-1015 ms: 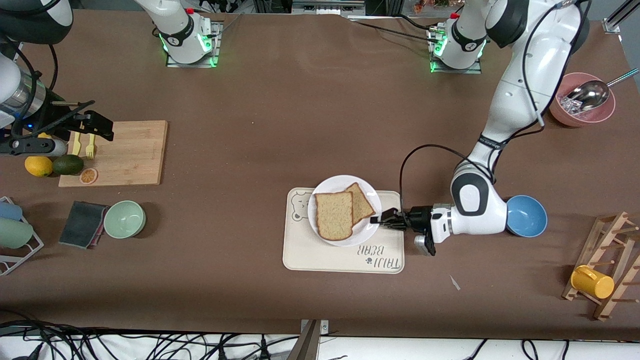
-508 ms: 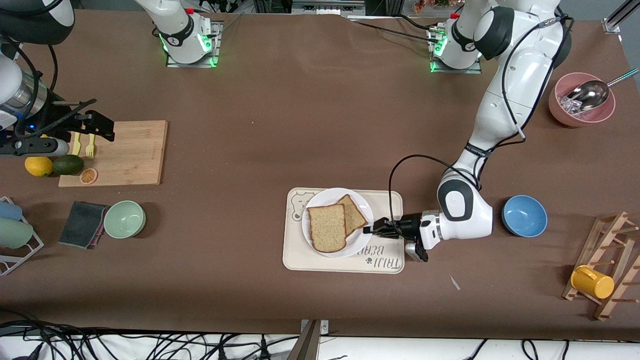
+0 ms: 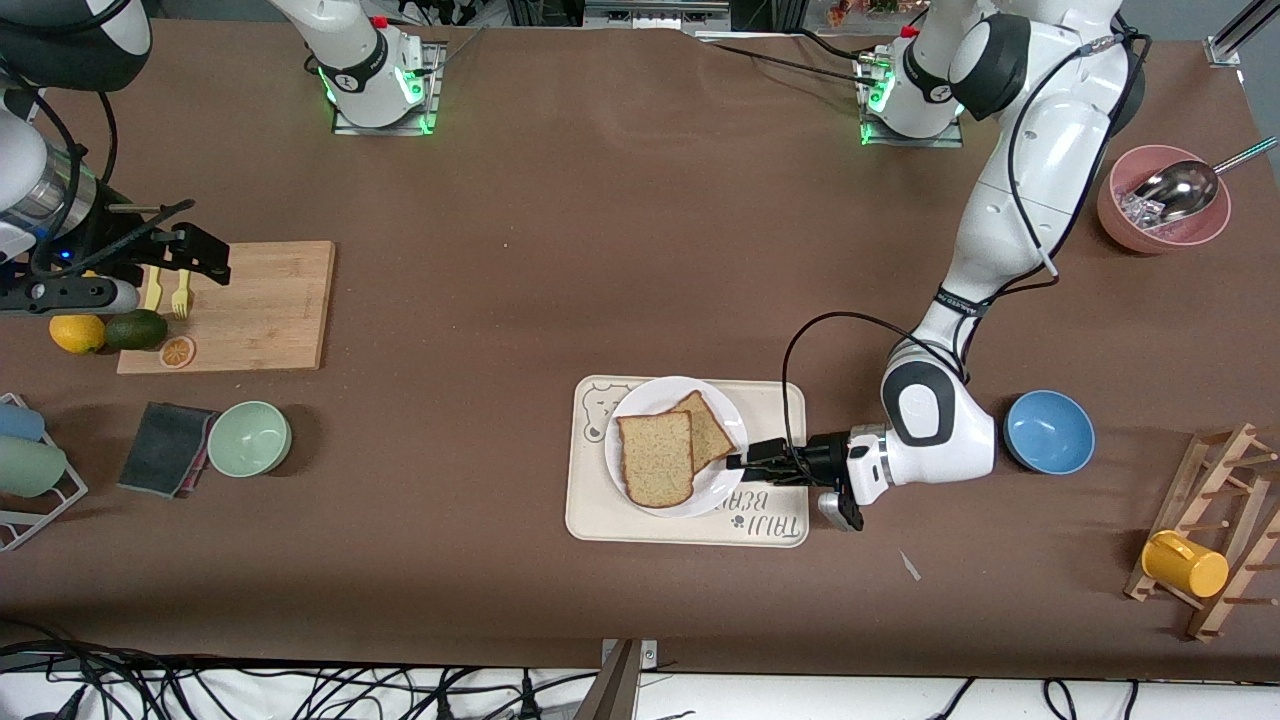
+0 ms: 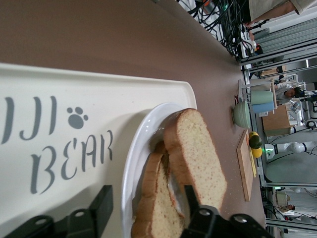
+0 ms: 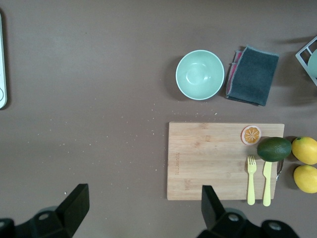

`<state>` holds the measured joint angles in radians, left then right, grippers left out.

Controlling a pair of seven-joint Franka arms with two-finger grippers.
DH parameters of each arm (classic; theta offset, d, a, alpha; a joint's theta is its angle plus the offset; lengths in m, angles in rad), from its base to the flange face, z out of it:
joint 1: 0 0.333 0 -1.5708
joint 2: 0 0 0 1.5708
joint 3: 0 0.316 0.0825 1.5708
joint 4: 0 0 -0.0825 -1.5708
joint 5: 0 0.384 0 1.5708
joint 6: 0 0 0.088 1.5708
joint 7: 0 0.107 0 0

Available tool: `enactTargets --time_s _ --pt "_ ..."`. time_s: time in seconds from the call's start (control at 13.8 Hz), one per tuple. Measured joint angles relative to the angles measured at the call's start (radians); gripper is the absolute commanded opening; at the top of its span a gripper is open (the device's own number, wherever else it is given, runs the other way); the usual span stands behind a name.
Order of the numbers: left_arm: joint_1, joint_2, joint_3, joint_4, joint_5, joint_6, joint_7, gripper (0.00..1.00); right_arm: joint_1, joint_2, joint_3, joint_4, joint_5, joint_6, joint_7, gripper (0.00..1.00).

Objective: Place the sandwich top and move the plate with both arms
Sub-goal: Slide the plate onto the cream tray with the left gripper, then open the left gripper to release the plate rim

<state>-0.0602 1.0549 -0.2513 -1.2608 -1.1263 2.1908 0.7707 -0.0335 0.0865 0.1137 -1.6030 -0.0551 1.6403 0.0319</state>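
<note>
The tabletop carries one plate (image 3: 640,400) holding two bread slices, the sandwich top (image 3: 656,459) and a second slice (image 3: 712,428), on one bear-printed tray (image 3: 650,520). There are three bowls, a green bowl (image 3: 249,438), a blue bowl (image 3: 1048,431) and a pink bowl (image 3: 1120,215) with one metal scoop (image 3: 1175,190), plus one yellow mug (image 3: 1184,564) on one wooden rack (image 3: 1225,530). One cutting board (image 5: 208,158) has one yellow fork (image 5: 251,179), one yellow knife (image 5: 267,182) and one orange slice (image 5: 251,134), beside one avocado (image 5: 274,148), two lemons, the first lemon (image 5: 305,149) and the second lemon (image 5: 306,178), and one dark cloth (image 5: 252,75); the two arms bear two tools, the left tool (image 3: 745,461) and the right tool (image 3: 212,260).
</note>
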Motion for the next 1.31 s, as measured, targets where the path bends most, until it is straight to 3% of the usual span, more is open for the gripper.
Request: enactTargets --time_s 0.29,1.09,1.31 --pt "0.001 -0.022 0.0 0.0 0.064 -0.031 -0.029 1.0 0.001 -0.001 0.003 -0.001 0.0 0.004 0.007 1.0" --pt "0.061 -0.226 0.013 0.005 0.748 -0.342 -0.405 1.0 0.001 -0.001 0.003 -0.002 0.0 0.004 0.008 1.0" --pt "0.087 -0.321 0.028 0.01 0.857 -0.476 -0.511 1.0 0.001 0.0 0.003 -0.003 0.0 0.004 0.008 1.0"
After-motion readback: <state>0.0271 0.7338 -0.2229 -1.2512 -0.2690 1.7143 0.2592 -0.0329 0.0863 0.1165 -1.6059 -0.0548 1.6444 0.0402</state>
